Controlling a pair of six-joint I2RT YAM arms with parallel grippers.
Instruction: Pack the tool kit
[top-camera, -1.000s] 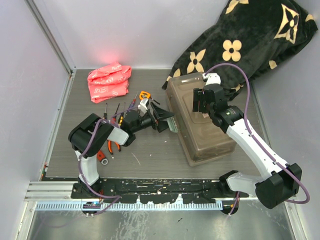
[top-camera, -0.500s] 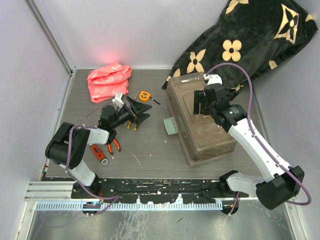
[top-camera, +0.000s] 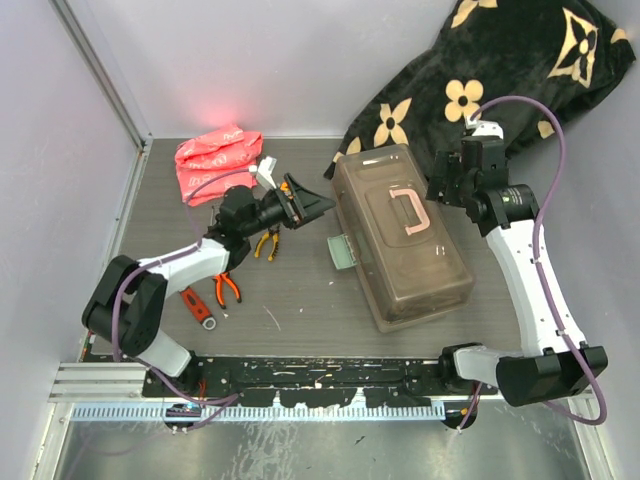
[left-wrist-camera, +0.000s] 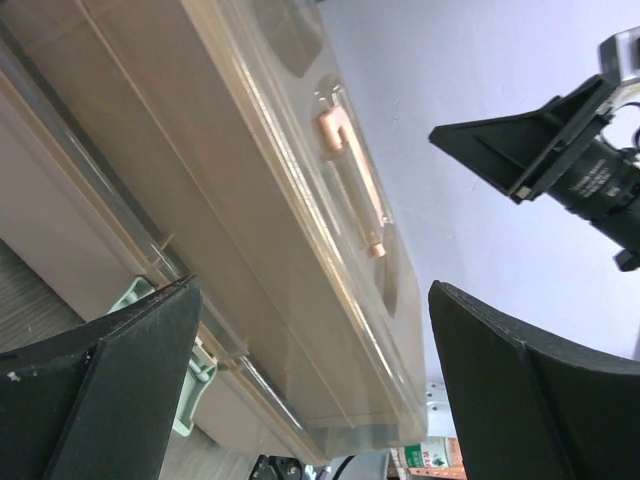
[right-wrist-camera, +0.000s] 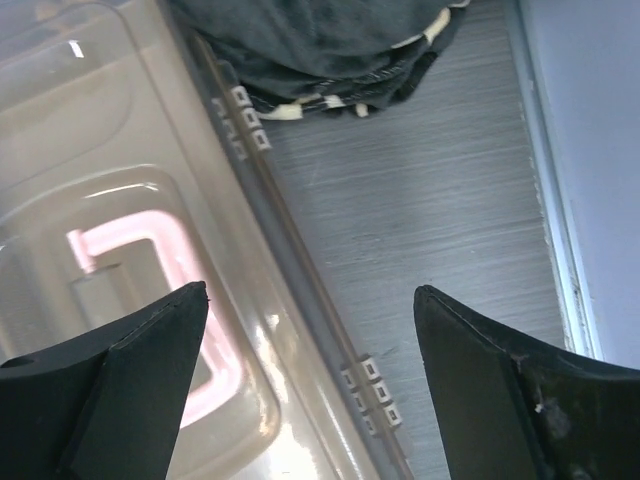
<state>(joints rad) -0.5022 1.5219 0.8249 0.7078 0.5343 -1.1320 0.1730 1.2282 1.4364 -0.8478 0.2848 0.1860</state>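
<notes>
The brown translucent toolbox (top-camera: 400, 250) lies shut mid-table, its beige handle (top-camera: 405, 212) flat on the lid and a green latch (top-camera: 342, 250) sticking out on its left side. My left gripper (top-camera: 312, 205) is open and empty, just left of the box and pointing at it; its wrist view shows the toolbox (left-wrist-camera: 230, 180) and latch (left-wrist-camera: 190, 375) between the open left gripper (left-wrist-camera: 312, 290). My right gripper (top-camera: 447, 182) is open and empty over the box's far right edge (right-wrist-camera: 300, 290). Yellow pliers (top-camera: 266, 242), orange pliers (top-camera: 228, 288) and a red utility knife (top-camera: 198, 305) lie at left.
A pink bag (top-camera: 218, 163) lies at the back left. The black flower-patterned blanket (top-camera: 480, 80) is piled at the back right, against the box's far end, and shows in the right wrist view (right-wrist-camera: 330, 50). Walls close in both sides.
My right gripper has lifted off the lid and moved to the far right, uncovering the handle. My left gripper drew back from the latch to the tools, then swung right toward the box.
</notes>
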